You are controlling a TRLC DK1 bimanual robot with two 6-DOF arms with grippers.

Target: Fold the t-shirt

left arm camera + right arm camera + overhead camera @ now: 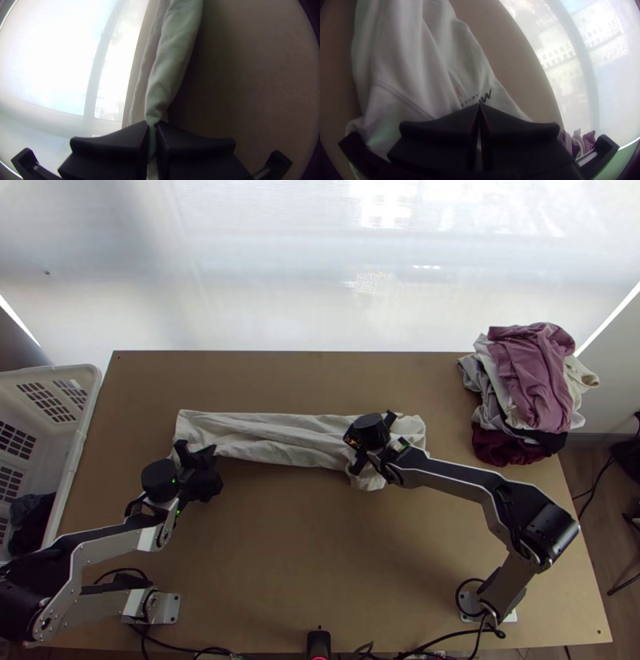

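The off-white t-shirt [276,434] lies as a long, narrow, wrinkled strip across the table, its right end wider and bunched. At its left end, my left gripper [198,462] is at the near edge. In the left wrist view, my left gripper [152,128] is shut on a gathered bit of the t-shirt [173,50], which stretches away from the fingers. Over the strip's right part is my right gripper [374,440]. The right wrist view has my right gripper [479,108] shut, tips together, above the t-shirt [400,70] near a small dark print and a seam.
A pile of folded or crumpled clothes [532,376] sits at the table's back right corner. A white basket [72,452] with dark cloth inside stands along the left edge. Cables [432,642] run by the near edge, around a small black device [318,642].
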